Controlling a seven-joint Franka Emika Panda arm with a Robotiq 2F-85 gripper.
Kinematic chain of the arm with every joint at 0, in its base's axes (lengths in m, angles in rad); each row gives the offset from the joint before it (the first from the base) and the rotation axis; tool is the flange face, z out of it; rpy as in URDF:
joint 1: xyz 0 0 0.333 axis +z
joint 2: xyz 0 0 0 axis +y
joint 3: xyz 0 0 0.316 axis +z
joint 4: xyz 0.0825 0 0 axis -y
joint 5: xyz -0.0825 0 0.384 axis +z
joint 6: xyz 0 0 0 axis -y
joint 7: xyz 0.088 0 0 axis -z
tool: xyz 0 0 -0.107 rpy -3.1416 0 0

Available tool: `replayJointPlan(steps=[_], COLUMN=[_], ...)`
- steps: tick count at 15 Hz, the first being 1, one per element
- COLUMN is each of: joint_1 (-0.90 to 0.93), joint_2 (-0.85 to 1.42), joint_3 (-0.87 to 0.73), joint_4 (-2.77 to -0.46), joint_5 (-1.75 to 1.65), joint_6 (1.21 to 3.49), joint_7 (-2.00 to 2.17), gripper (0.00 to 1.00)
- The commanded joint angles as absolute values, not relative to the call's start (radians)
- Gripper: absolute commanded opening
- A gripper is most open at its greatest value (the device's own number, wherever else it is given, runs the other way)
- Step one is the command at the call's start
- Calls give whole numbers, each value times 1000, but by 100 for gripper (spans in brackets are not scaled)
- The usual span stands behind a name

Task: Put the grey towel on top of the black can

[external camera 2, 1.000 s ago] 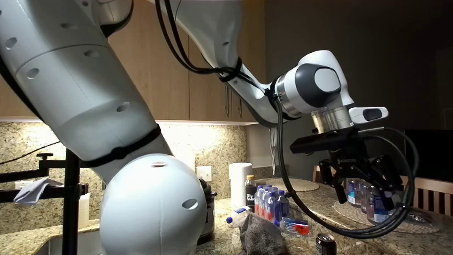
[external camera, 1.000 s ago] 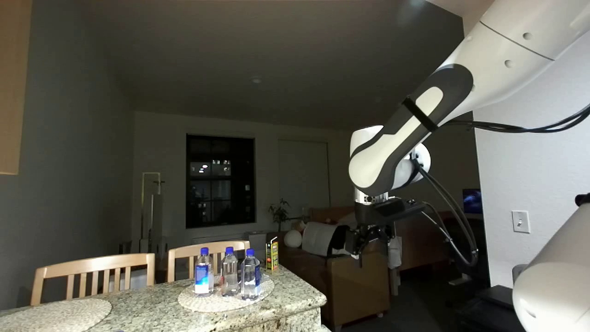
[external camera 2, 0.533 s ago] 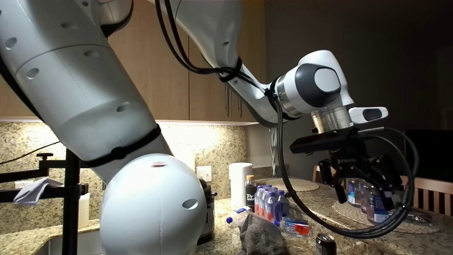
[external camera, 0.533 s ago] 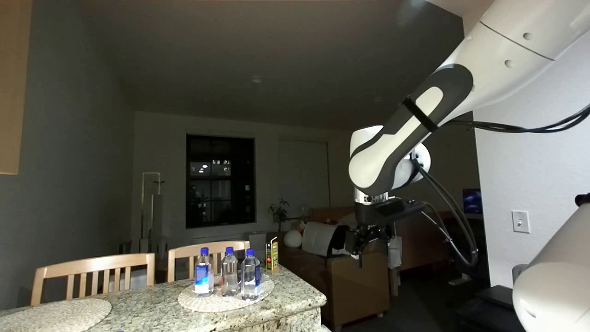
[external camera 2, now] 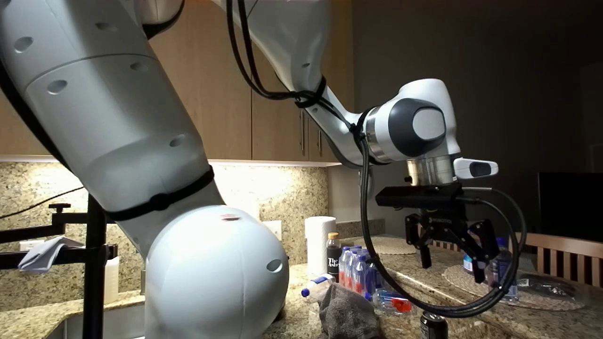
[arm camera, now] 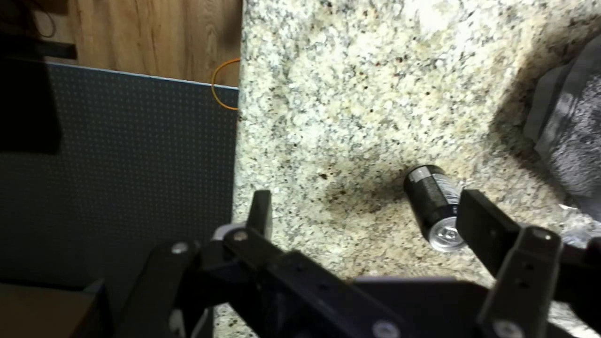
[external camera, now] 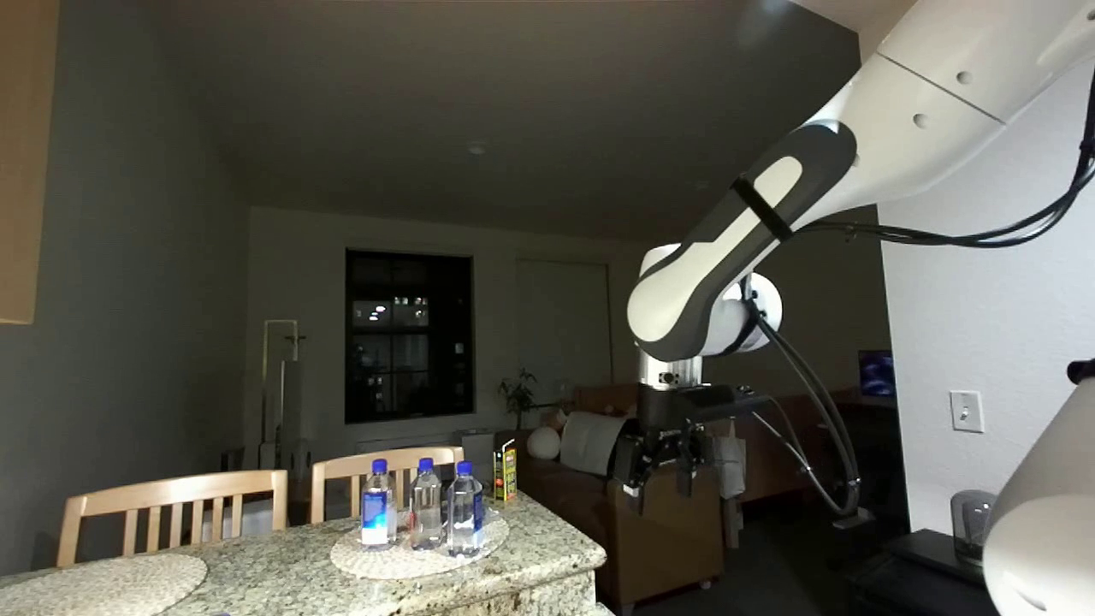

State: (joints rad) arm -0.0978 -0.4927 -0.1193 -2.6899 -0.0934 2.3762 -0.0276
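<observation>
The grey towel (external camera 2: 348, 310) lies crumpled in a heap on the granite counter in an exterior view. The black can (external camera 2: 433, 326) stands upright to the right of it, cut off by the lower edge. In the wrist view the can (arm camera: 429, 197) shows its silver top, partly hidden behind the right finger (arm camera: 486, 230). A grey textured thing (arm camera: 582, 136) is cut off at the right edge there; I cannot tell whether it is the towel. My gripper is open and empty in both exterior views (external camera: 659, 488) (external camera 2: 452, 270), held in the air well above the counter.
Packed water bottles (external camera 2: 360, 270), a lying bottle (external camera 2: 393, 301) and a paper towel roll (external camera 2: 320, 245) stand or lie behind the towel. Bottles (external camera: 425, 505) stand on a woven mat on the raised counter. The counter's edge (arm camera: 237, 141) shows in the wrist view.
The arm has moved: my gripper has shifted left in both exterior views and now hangs more level. It stays open. The towel and can have not moved.
</observation>
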Motion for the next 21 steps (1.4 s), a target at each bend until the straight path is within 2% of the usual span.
replayJointPlan(steps=[1,11,15,21], joint_1=[-24,175,204,192], joint_2=[-438,-327,-259,-263], joint_3=[-141,-32,33,62], joint_4=[-2657,-2574,-2565,-2572], joint_5=[0,77,45,44], joint_6=[2397,2514,2595,2569], joint_7=[-133,-197,-179,-135], gripper=[100,100,100,100])
